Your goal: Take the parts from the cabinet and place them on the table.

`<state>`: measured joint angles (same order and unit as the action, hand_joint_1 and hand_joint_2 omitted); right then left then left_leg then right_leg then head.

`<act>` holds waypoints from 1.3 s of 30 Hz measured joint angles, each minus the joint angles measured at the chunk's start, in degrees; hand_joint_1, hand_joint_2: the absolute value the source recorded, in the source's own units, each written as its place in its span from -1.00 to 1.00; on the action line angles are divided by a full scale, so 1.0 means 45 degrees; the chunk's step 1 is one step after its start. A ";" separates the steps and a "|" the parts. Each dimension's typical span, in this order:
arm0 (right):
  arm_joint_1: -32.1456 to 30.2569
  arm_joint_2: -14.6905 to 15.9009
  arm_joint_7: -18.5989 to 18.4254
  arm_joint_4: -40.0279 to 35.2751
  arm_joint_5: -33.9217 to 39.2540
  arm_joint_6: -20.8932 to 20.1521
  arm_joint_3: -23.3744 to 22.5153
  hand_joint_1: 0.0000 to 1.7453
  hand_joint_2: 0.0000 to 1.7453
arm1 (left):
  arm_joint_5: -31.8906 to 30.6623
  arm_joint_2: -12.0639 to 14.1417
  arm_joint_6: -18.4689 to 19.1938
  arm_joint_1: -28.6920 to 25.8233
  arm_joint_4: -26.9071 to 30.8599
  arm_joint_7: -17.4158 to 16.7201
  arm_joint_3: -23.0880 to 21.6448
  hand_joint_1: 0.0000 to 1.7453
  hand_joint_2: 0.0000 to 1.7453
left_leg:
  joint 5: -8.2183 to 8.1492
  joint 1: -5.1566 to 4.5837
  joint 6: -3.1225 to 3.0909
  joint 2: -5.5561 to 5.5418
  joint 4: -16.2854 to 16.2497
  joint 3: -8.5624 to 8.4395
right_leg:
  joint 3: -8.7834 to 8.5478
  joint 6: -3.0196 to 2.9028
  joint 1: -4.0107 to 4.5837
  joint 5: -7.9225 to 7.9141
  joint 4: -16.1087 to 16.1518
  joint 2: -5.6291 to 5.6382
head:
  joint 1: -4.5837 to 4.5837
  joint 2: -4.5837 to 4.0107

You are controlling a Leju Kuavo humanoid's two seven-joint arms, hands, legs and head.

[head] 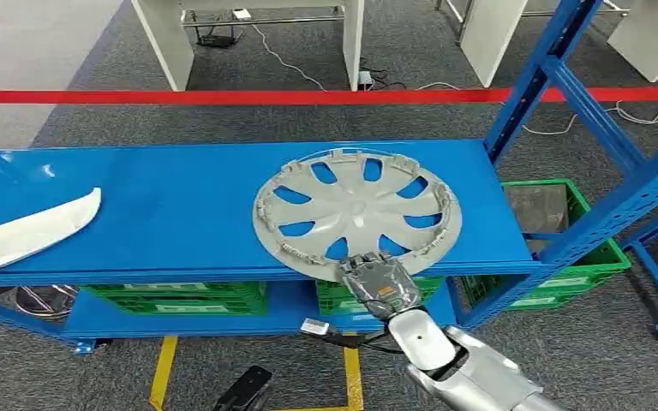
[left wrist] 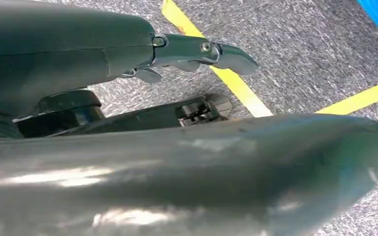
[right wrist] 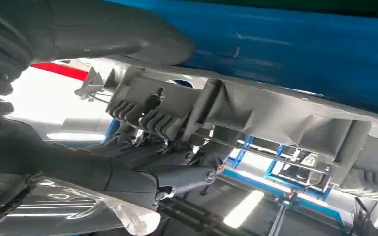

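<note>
Right now I am gripping with the right hand (head: 379, 284): its fingers are wrapping the near rim of the grey hubcap (head: 358, 212), fingers over the top, thumb underneath. The hubcap is lying flat on the blue shelf (head: 171, 205), directly ahead of that hand, its near edge overhanging toward me. The left hand (left wrist: 197, 51) is hanging low over the floor, holding nothing, fingers apart. I am judging a straight pull back toward me.
</note>
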<state>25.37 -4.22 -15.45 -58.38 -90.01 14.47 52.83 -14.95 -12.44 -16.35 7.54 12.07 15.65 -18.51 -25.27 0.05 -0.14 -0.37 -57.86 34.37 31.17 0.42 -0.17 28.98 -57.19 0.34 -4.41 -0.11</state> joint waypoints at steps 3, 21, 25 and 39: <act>0.0000 0.0000 0.0005 0.0000 0.0000 -0.0005 0.0000 1.00 1.00 | 0.0000 0.0000 0.0000 0.0000 0.0000 0.0000 0.0005 -1.00 -1.00 | 0.0000 0.0000 0.0000 0.0000 0.0000 -0.0001 | -0.0001 0.0000 0.0000 0.0000 0.0000 0.0000 | 0.0000 0.0000; -0.0025 0.0000 0.0005 0.0000 0.0005 -0.0015 -0.0015 1.00 1.00 | 0.0010 0.0000 0.0000 -0.0003 0.0000 0.0000 0.0053 -1.00 -1.00 | 0.0000 0.0000 0.0000 0.0000 0.0000 -0.0005 | -0.0004 0.0000 0.0000 0.0000 0.0000 0.0000 | 0.0000 0.0000; -0.0031 0.0000 0.0020 -0.0015 0.0000 -0.0015 -0.0029 1.00 1.00 | 0.0015 0.0000 0.0015 -0.0006 0.0000 0.0020 0.0058 -1.00 -1.00 | 0.0000 0.0000 0.0000 0.0000 0.0000 -0.0007 | -0.0004 0.0000 0.0000 0.0000 0.0000 0.0000 | 0.0000 0.0000; -0.0147 0.0933 0.0758 -0.3235 0.0117 -0.0612 -0.0277 1.00 1.00 | 0.0121 0.0063 -0.0214 -0.0125 0.0000 0.0359 0.0505 -1.00 -1.00 | -0.0001 0.0000 -0.0001 0.0002 -0.0001 -0.0001 | 0.0005 0.0000 -0.0001 0.0000 0.0000 0.0006 | 0.0000 0.0000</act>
<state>24.71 -0.02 -12.04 -72.94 -89.48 11.72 51.58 -14.40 -12.15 -17.31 6.97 12.07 17.27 -16.24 -25.28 0.05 -0.14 -0.36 -57.86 34.36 31.19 0.42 -0.17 28.98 -57.19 0.37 -4.41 -0.11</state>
